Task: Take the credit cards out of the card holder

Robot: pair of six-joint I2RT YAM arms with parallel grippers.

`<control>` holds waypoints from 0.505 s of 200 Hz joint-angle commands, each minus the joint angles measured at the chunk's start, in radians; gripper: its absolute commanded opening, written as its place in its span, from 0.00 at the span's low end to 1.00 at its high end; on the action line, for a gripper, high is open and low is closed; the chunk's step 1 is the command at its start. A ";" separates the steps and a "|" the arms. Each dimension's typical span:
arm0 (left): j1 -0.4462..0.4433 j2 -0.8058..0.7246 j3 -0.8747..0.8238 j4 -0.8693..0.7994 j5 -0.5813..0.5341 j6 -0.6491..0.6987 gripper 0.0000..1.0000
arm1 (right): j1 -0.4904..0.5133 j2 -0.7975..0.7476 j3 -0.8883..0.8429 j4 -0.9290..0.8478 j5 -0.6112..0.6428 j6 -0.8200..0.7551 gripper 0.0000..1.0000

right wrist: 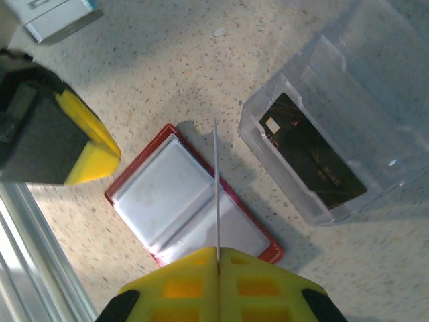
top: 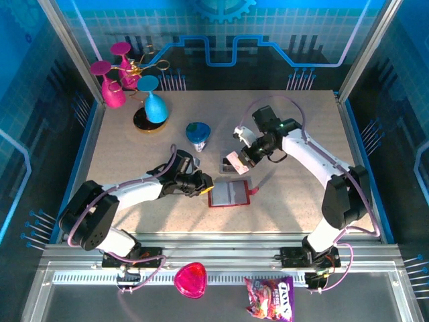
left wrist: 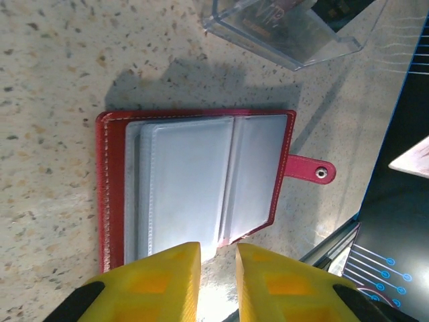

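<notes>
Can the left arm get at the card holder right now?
Probably yes: the left end effector is right at the edge of the open card holder, and nothing lies between them.

The card holder [top: 229, 194] is lying open around the middle of the table [top: 134, 168]. The left gripper [left wrist: 218, 258] is sitting at its left edge, jaws slightly apart. Just behind the holder, on the far side, a plastic box [right wrist: 372, 100] is resting with one credit card [right wrist: 312, 157] lying flat in it. The right gripper [right wrist: 218, 261] is hanging above the holder, pinching a second credit card [right wrist: 216, 174] on edge. Goblets [top: 124, 77] are standing in the far left corner. Off the table's near edge, a dish [top: 191, 280] is lying left of a snack bag [top: 269, 298].
</notes>
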 commanded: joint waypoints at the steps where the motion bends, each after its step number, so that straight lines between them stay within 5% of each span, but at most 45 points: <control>1: 0.008 -0.028 -0.020 -0.006 -0.011 0.013 0.21 | 0.017 0.049 0.094 -0.126 0.026 -0.249 0.00; 101: 0.027 -0.051 -0.032 -0.024 -0.008 0.015 0.21 | 0.036 0.340 0.480 -0.376 0.213 -0.530 0.00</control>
